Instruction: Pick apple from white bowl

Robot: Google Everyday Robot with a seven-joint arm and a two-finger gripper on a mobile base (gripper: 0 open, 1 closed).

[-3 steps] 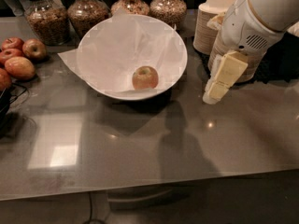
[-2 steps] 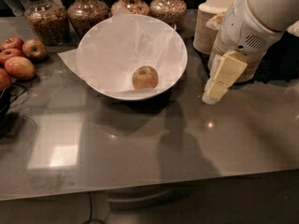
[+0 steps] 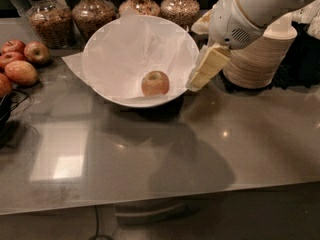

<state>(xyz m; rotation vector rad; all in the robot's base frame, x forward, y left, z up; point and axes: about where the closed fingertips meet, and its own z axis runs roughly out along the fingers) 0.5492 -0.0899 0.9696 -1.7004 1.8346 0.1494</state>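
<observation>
The apple [image 3: 155, 83], yellowish with a red-orange blush and a dark stem dimple, lies alone at the bottom of the white bowl [image 3: 107, 44], which is lined with crinkled white paper and stands on the grey counter. My gripper [image 3: 196, 83], cream-coloured and hanging from the white arm at the upper right, points down and to the left just outside the bowl's right rim. It is to the right of the apple, apart from it, and holds nothing.
Several darker red apples [image 3: 22, 64] lie grouped at the left edge. Jars of grains [image 3: 47, 19] stand behind the bowl. A stack of beige disposable bowls [image 3: 262, 59] stands at the right under the arm. A dark object [image 3: 4, 116] sits at the far left.
My gripper has moved left and slightly up, from beside the stacked bowls to the white bowl's right rim. The apple and bowl have not moved.
</observation>
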